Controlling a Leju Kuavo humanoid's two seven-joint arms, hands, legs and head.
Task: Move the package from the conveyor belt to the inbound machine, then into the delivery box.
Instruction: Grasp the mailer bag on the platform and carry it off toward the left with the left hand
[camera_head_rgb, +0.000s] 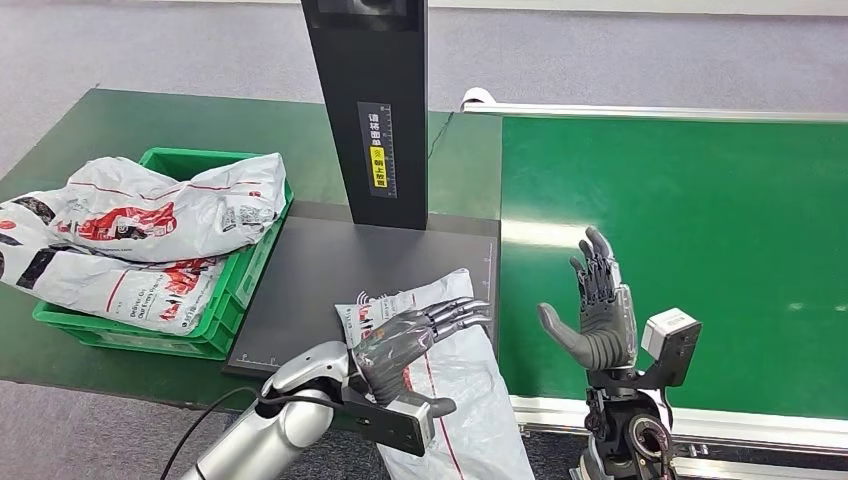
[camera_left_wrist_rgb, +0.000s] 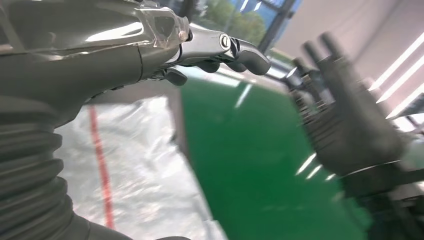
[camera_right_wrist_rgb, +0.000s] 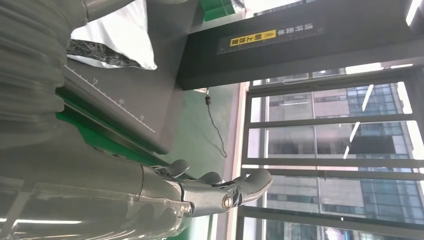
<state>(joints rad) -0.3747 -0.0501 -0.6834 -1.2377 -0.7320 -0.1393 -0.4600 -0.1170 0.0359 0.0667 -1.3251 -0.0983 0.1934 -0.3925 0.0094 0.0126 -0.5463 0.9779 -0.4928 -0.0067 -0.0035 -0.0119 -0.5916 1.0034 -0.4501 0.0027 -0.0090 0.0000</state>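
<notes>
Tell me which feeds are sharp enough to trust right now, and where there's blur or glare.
Head view: sharp overall, with a glare band on the conveyor belt near the machine's dark plate. Left wrist view: the right hand is smeared by blur, and the package looks soft. Right wrist view: the bright windows wash out, while the yellow label stays readable.

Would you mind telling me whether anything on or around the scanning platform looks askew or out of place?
Yes, two things. The package under the left robot hand lies crooked, with its near end hanging off the dark platform. The green crate is overfilled: its bags heap above the rim and spill over its left side.
</notes>
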